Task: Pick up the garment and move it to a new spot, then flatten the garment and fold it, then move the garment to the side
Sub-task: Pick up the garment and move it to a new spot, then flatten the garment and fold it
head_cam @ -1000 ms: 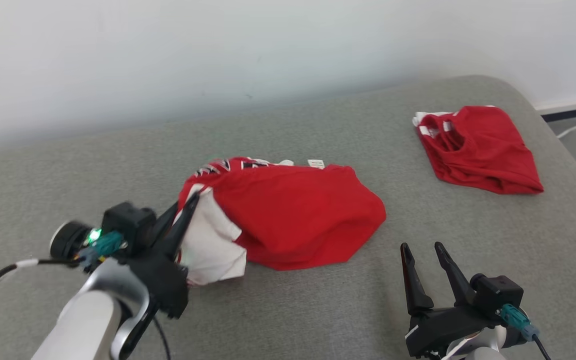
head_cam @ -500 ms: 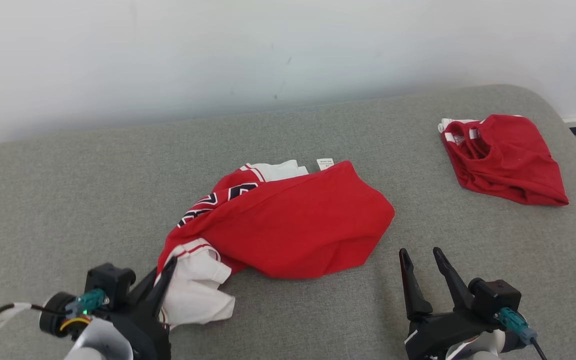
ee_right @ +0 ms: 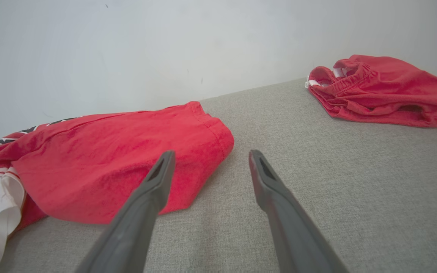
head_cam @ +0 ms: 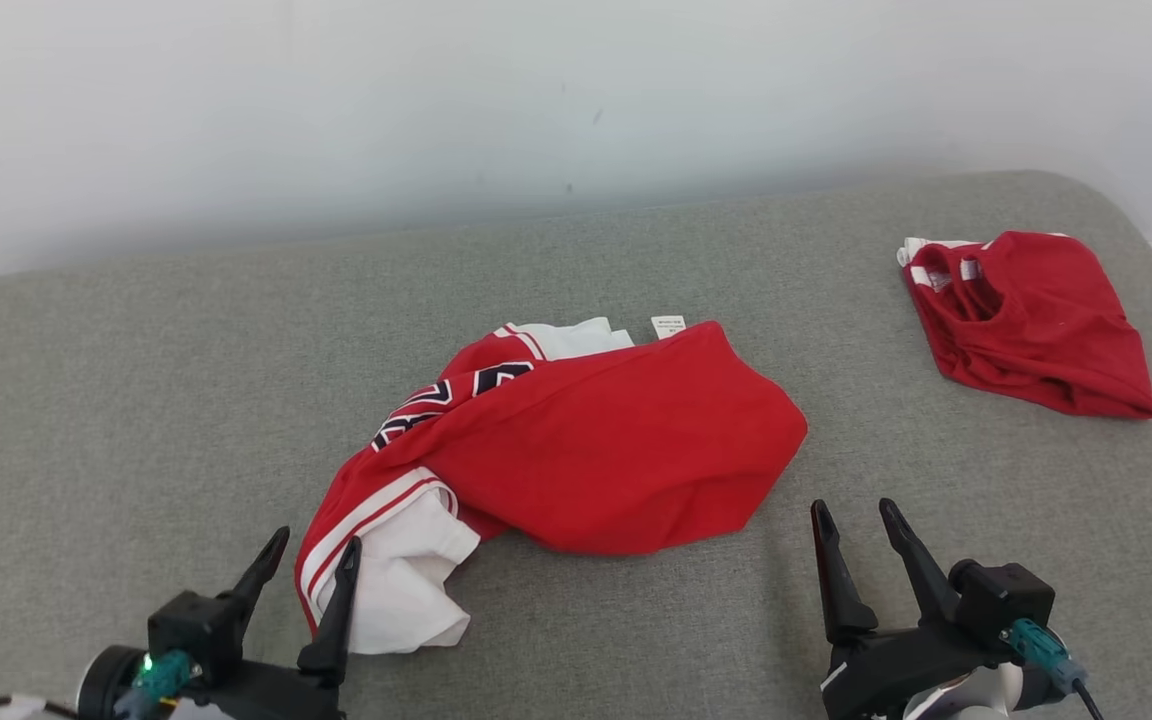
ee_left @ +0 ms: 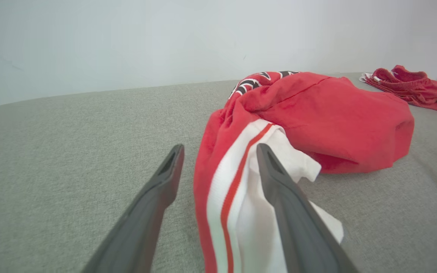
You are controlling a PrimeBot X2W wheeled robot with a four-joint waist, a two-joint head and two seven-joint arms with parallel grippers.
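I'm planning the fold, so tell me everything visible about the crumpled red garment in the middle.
The red garment is soft knit sportswear with a white panel edged by red stripes, black-and-white lettering and a small white label. It lies crumpled on the grey cushion, unfolded. The open left hand straddles its white end; contact unclear.

The dark, two-fingered left claw [head_cam: 314,547] sits at the lower left, its fingers spread and pointing up. The matching right claw [head_cam: 852,512] is at the lower right, likewise spread, gripping nothing.
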